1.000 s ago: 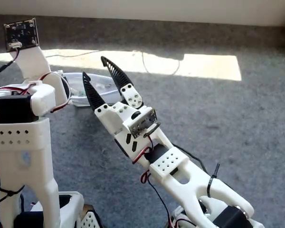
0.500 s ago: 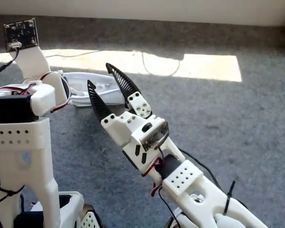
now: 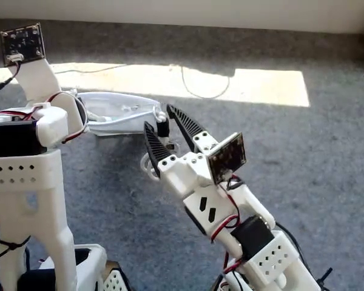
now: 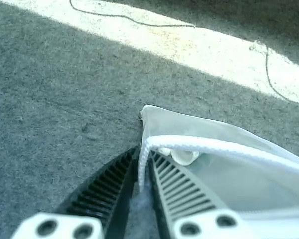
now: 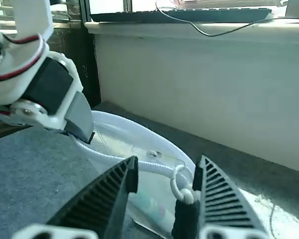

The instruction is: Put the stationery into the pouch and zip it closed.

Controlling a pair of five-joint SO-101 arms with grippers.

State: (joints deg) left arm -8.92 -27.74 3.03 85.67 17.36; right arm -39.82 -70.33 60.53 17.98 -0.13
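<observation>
The fingers (image 3: 185, 126) of the right gripper (image 3: 158, 116) are being held well apart, one on either side of the black zipper pull (image 3: 162, 128) at the right end of the pouch (image 3: 118, 112), just left of the frame's centre. Whether the pull is being touched cannot be told. In the right wrist view it is being hung from a white loop (image 5: 182, 186) close beside one finger. The left gripper (image 4: 143, 154) is being pressed together on the pouch's other end, toward the upper left of the high view. Compared with a second ago, the right gripper is being seen lower and farther right, rotated at the wrist, and more of the pouch is being left uncovered on the grey carpet (image 3: 327, 151).
</observation>
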